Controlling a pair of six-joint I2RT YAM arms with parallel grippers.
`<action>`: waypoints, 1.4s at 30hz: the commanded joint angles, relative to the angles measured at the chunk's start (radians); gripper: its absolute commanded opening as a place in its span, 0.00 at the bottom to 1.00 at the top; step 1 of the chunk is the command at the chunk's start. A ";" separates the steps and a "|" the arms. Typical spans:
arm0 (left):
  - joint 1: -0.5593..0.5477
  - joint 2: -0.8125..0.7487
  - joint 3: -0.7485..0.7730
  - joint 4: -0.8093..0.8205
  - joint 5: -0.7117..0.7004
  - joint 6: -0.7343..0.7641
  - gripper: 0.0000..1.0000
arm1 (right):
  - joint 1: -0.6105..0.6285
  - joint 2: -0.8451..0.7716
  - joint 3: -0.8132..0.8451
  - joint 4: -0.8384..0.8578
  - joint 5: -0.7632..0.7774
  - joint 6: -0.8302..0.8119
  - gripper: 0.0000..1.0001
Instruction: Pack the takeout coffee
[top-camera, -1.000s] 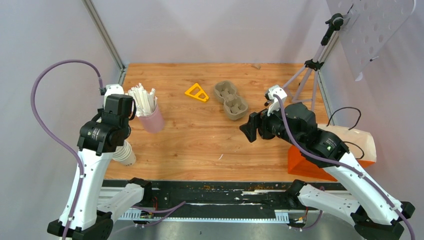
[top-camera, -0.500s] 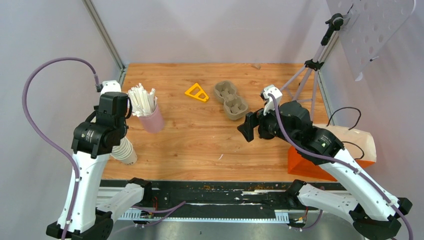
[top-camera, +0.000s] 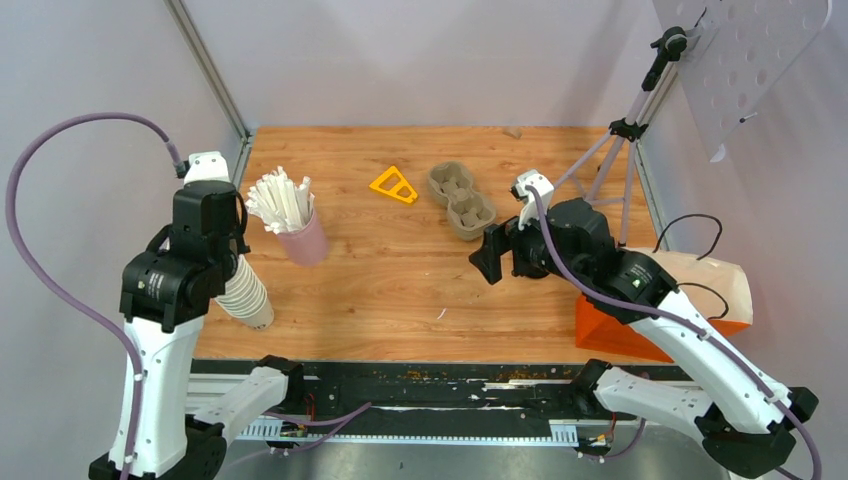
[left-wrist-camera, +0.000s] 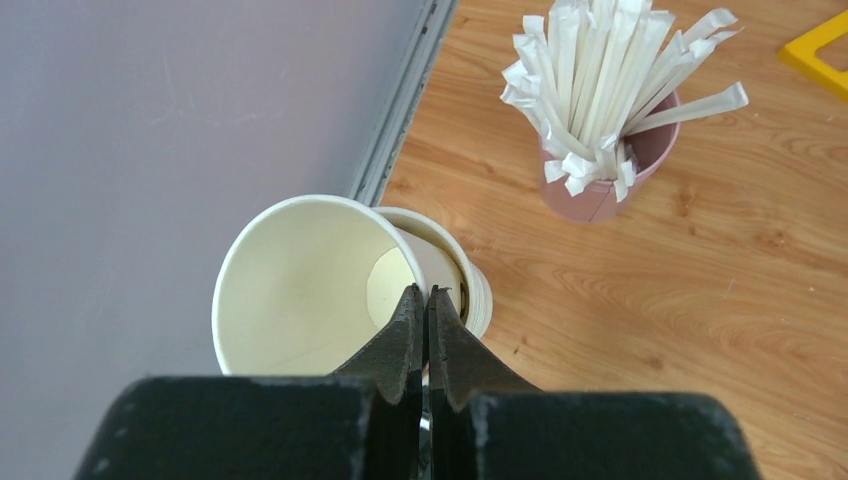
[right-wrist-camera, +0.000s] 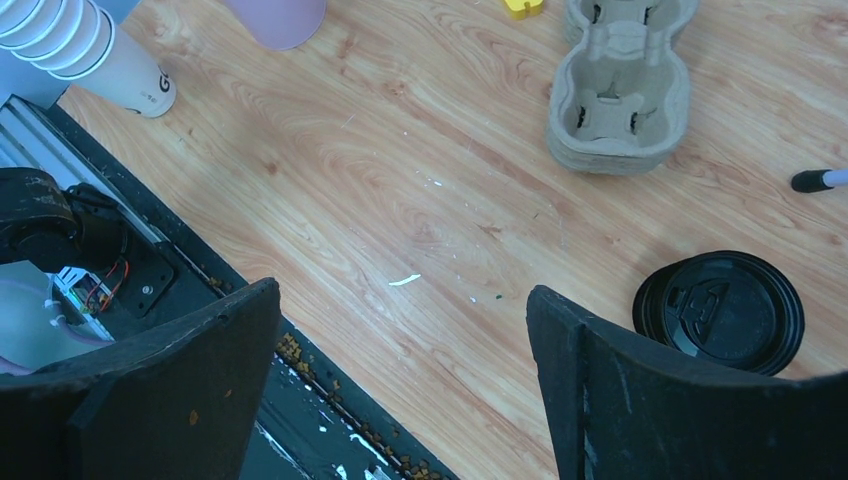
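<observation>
Currently left gripper (left-wrist-camera: 421, 295) clamps the rim of the top cup (left-wrist-camera: 290, 290); next, likely a straight lift off the stack (top-camera: 248, 300). Right gripper (right-wrist-camera: 402, 295) gapes empty.

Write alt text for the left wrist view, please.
The left hand is closed on the rim of a cream paper cup, with more stacked cups just behind it. Further back, a pink holder full of wrapped straws stands on the wooden table.
</observation>
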 joint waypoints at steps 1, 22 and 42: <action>0.005 -0.016 0.081 -0.008 0.024 -0.015 0.00 | -0.002 0.031 0.015 0.046 -0.055 -0.016 0.92; 0.003 -0.030 0.257 0.213 0.353 -0.100 0.00 | -0.002 -0.025 0.065 0.049 0.004 0.028 0.92; -0.518 0.175 -0.312 0.572 0.274 -0.148 0.00 | -0.002 -0.108 0.068 -0.048 0.100 0.093 0.93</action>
